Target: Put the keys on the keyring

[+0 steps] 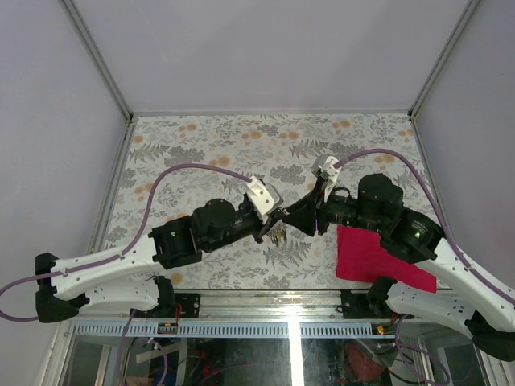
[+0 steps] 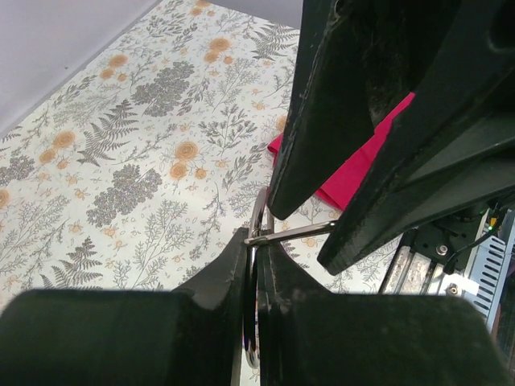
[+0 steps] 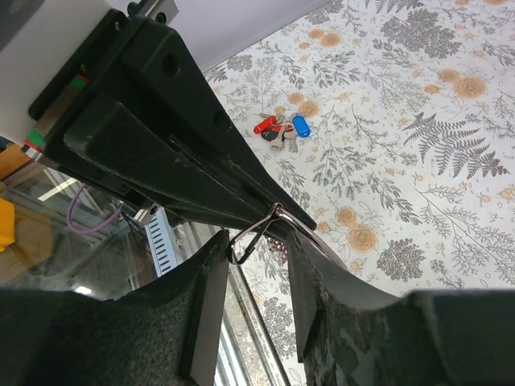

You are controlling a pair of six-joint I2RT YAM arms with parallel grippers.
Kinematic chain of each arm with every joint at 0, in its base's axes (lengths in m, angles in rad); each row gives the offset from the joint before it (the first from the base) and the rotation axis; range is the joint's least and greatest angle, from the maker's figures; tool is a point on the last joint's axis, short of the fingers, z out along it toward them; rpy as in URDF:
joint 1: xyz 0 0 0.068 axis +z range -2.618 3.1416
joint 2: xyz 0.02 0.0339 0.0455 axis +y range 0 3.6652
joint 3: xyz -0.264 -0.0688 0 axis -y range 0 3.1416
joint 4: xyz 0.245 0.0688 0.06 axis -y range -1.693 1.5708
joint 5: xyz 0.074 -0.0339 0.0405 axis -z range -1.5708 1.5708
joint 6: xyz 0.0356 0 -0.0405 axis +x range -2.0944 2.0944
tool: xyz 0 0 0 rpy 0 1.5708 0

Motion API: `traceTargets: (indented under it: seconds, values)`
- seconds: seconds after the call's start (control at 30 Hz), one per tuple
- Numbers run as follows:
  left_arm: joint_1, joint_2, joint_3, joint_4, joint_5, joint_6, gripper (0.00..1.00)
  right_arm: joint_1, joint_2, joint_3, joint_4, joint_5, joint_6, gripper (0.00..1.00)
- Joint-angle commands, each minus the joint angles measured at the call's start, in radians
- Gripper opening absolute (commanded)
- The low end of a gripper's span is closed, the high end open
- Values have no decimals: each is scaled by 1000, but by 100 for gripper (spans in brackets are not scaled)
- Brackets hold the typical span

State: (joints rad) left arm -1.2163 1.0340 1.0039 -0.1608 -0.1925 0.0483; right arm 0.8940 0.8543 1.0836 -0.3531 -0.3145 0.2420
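Note:
My left gripper [image 1: 272,223] is shut on the keyring [image 2: 258,214], a thin silvery wire ring seen edge-on between its fingertips [image 2: 234,259]. A straight metal piece [image 2: 294,232] runs from the ring to the right gripper's finger. My right gripper [image 1: 293,215] meets it tip to tip; its jaws stand apart, with the ring's wire loop [image 3: 248,240] between them. The keys [image 3: 281,131] lie in a small cluster on the table below, red head [image 3: 261,126] and blue head [image 3: 300,125] showing; the green one is hidden. The cluster is hidden in the top view [image 1: 278,236].
A red cloth square [image 1: 372,256] lies on the floral table under the right arm, also in the left wrist view [image 2: 358,173]. The table's front edge and metal rail [image 1: 265,291] run in front of the grippers. White walls enclose the table.

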Motion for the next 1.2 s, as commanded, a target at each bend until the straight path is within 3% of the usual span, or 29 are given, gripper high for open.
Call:
traceTargets:
  seconds: [0.0,0.13,0.3,0.37,0.53,0.6,0.67,0.87,1.0,1.17]
  values:
    - [3,1,42,44,-20,-14,0,-1,7,37,29,21,-35,39]
    - [4,6,45,41,-17,-12,0,-2,9,30,47,23,-30,32]
    - [4,2,40,41,-14,-12,0,-1,5,22,70,21,-18,6]
    - [2,-2,35,44,-15,-16,0,-2,4,25,67,19,-10,0]
    - [3,-35,5,56,-15,-25,12,-1,11,50,15,46,-4,0]
    - [3,-57,-14,63,-20,-35,34,-1,10,55,-3,73,3,0]
    - [4,-89,-31,53,-30,-53,42,-2,7,63,-24,108,8,0]
    - [5,-175,-74,-67,-158,-171,53,-1,4,66,-94,223,14,0]
    - [15,-214,-91,-228,-369,-390,66,-1,1,50,-118,254,16,0]
    - [166,-259,-141,-353,-299,-573,71,-2,0,16,-115,259,28,0]
